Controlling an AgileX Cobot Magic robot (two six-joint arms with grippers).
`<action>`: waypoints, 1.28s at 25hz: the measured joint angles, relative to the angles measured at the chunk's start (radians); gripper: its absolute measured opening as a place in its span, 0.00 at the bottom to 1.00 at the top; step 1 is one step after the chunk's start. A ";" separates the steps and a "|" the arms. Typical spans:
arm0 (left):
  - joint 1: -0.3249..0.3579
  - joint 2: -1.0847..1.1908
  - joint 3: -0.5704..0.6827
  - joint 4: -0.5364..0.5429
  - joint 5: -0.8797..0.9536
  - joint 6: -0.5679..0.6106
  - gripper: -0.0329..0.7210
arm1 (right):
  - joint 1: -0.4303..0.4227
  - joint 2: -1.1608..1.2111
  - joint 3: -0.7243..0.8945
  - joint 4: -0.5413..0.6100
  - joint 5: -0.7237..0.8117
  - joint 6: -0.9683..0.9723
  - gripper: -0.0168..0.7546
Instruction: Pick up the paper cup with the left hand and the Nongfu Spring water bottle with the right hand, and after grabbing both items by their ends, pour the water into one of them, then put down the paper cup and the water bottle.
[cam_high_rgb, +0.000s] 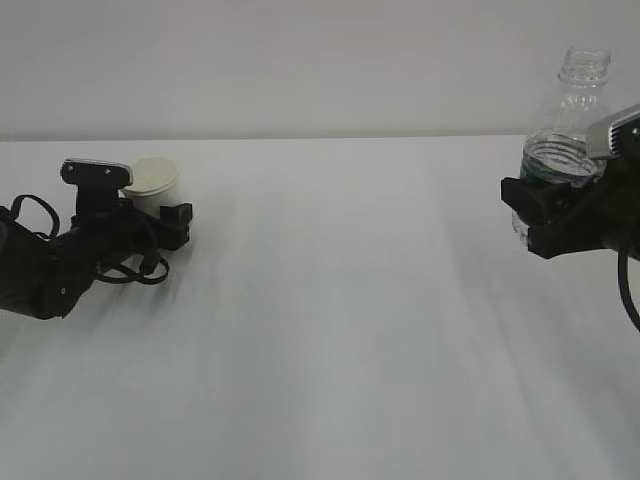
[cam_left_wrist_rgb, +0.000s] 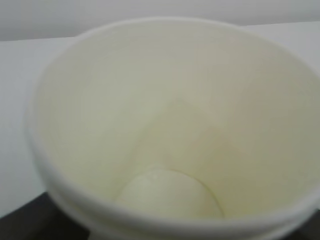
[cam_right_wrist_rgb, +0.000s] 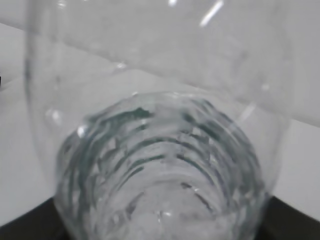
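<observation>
One paper cup (cam_high_rgb: 156, 180) and one water bottle (cam_high_rgb: 566, 120) are in view. Two robot arms reach in, each with one end effector.

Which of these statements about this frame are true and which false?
1. The small white paper cup sits in the left claw. True.
2. The clear ribbed plastic bottle has a cap on. False: its threaded neck is open.
3. The bottle is held upright by the right claw. True.
4. The cup is filled to the brim. False: the left wrist view shows its cream inside down to the bottom.
5. Cup and bottle touch. False: they are far apart, at opposite sides of the white table.
</observation>
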 joint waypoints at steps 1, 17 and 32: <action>0.000 0.001 -0.005 0.000 0.002 0.000 0.81 | 0.000 0.000 0.000 0.000 0.000 0.000 0.60; 0.000 0.015 -0.039 0.000 0.020 0.000 0.70 | 0.000 0.000 0.000 0.000 0.002 0.000 0.60; 0.004 -0.048 -0.039 0.027 0.079 0.000 0.66 | 0.000 0.000 0.000 0.000 0.004 0.000 0.60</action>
